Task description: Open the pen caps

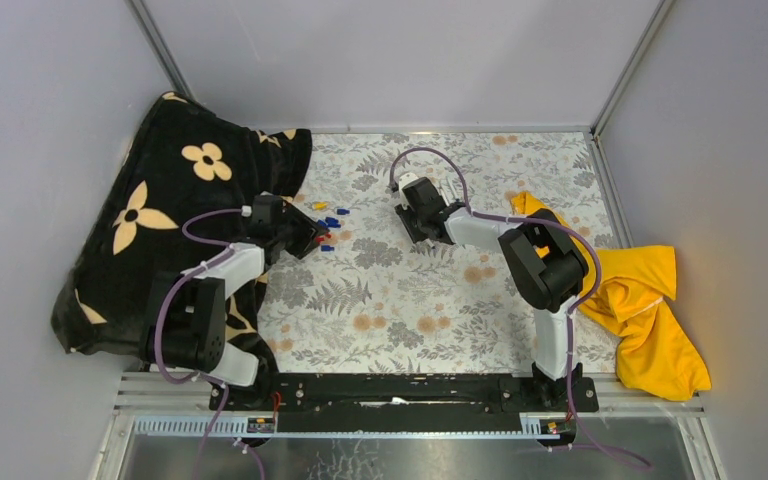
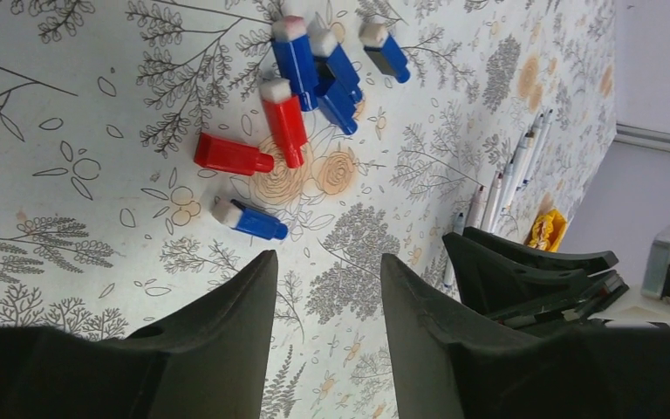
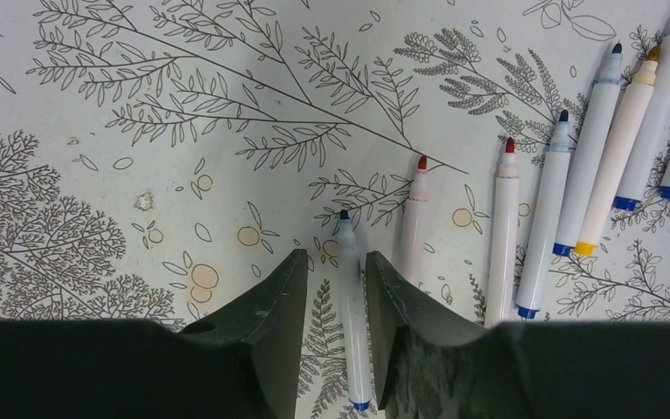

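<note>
Several loose pen caps, blue (image 2: 249,220) and red (image 2: 231,155), lie scattered on the floral cloth just ahead of my left gripper (image 2: 327,259). It stands open with only cloth between its fingers. Seen from above, the caps (image 1: 332,221) lie right of that gripper (image 1: 312,240), with a yellow one (image 1: 318,206) behind them. My right gripper (image 3: 336,255) is open and straddles an uncapped blue-tipped pen (image 3: 353,332) lying flat, with a gap at its left side. More uncapped white pens (image 3: 545,227) lie in a row to its right.
A black blanket with cream flowers (image 1: 160,210) is heaped at the left behind the left arm. A yellow cloth (image 1: 640,300) lies at the right edge. The enclosure's grey walls (image 1: 400,60) close in the table on three sides.
</note>
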Controlling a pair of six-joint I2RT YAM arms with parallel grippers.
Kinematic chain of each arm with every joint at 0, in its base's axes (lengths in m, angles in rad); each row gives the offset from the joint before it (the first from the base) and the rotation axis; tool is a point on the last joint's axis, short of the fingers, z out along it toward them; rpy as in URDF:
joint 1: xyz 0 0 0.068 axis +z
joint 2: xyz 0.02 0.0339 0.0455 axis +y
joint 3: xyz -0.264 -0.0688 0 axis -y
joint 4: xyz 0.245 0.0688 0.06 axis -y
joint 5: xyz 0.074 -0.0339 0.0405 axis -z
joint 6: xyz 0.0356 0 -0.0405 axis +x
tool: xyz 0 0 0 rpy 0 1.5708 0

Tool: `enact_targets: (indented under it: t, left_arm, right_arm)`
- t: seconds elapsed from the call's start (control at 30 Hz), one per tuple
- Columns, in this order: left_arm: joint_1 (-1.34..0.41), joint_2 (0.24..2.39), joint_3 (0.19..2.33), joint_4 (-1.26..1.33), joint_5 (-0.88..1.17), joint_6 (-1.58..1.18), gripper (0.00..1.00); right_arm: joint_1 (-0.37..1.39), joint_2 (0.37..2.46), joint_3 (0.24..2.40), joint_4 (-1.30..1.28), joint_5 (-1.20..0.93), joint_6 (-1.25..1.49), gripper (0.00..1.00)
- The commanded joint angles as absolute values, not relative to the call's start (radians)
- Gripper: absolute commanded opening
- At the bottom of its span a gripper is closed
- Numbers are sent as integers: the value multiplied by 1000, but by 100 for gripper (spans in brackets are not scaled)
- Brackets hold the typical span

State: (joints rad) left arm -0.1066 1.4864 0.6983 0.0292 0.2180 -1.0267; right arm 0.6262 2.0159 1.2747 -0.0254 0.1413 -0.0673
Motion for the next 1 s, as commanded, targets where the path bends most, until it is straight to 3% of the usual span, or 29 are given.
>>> enact_targets:
  t: [0.0,0.33,0.43,0.63,0.7,0.83,0.97]
  left_arm:
    - [-110,1440,707,21,192,-1031,54]
    - [-117,1345,792,-50,197,-995,57]
    - [-127,1323,823,-70,191,-959,64]
    - [-144,1251,900,-133,111,-861,87]
    - [-144,1232,927,-136,100,-840,89]
    - [-144,1198,969,-151,69,-806,91]
    - [-145,1127,958,-124,18,-781,98]
  right_arm:
    - [618,1984,1291,26,164,-89,38]
    - [621,1848,1354,-66,162,-97,44]
    - [620,1777,1354,-86,137,-83,53]
    - [618,1618,1278,-117,170,-34,68]
    - [619,1549,1219,-95,183,-21,98]
    - [619,1416,1135,-101,227,-7,100]
    - [618,1298,1060,-116,278,18,100]
